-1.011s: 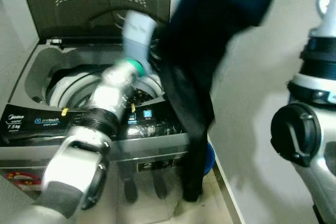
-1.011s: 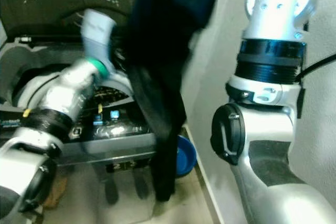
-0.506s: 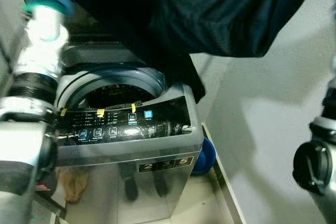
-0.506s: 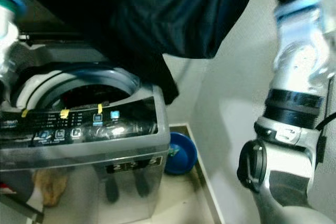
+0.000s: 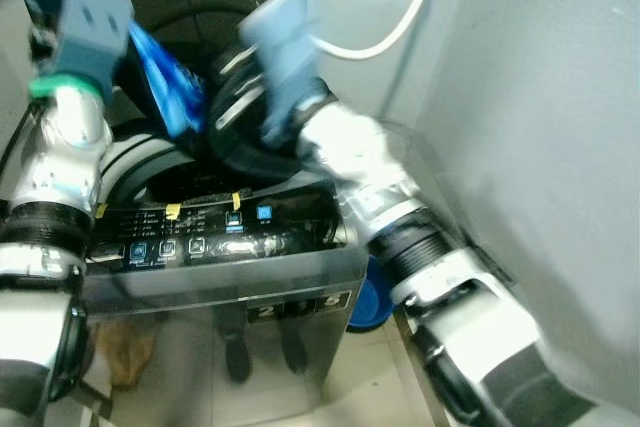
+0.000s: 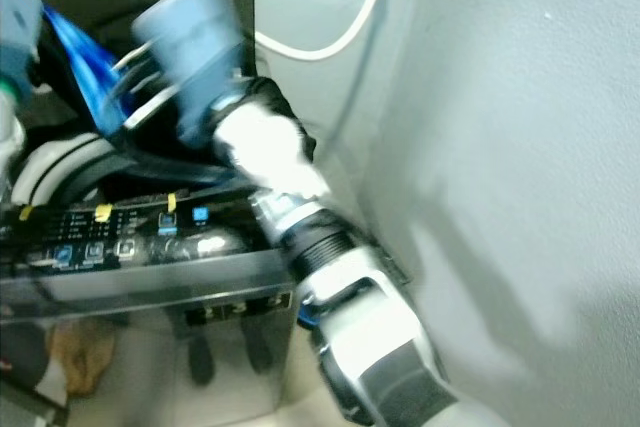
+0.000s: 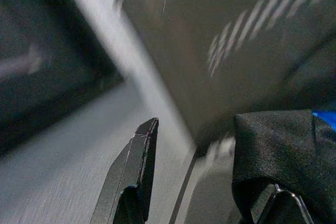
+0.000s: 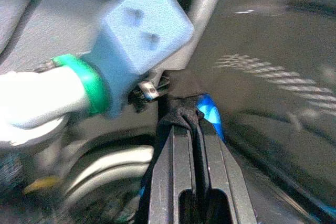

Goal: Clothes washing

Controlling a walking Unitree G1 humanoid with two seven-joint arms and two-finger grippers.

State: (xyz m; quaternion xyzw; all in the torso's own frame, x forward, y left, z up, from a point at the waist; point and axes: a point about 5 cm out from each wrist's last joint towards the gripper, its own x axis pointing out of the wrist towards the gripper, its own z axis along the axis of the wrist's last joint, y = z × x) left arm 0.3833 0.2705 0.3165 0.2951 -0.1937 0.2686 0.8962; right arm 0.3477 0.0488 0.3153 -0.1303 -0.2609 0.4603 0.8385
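Both grippers over the open washing machine [image 5: 230, 247], sharing a dark garment [image 5: 165, 87].

Right gripper [image 8: 190, 129] pinches the black-and-blue cloth above the drum; left gripper [image 7: 210, 192], farther left, is spread, cloth draped over one finger.

A plain grey wall [image 5: 540, 97] occupies the right side of the scene and shows soft shadows. A white cable [image 5: 400, 22] hangs in a curve against the wall just right of the open washer lid. The floor [image 5: 340, 387] is pale tile, visible near the lower centre. A blue basin [image 5: 372, 299] rests on the floor beside the wall. A tan cloth-like item [image 5: 125, 352] is reflected in the washing machine's shiny front at the near left; its identity cannot be determined.
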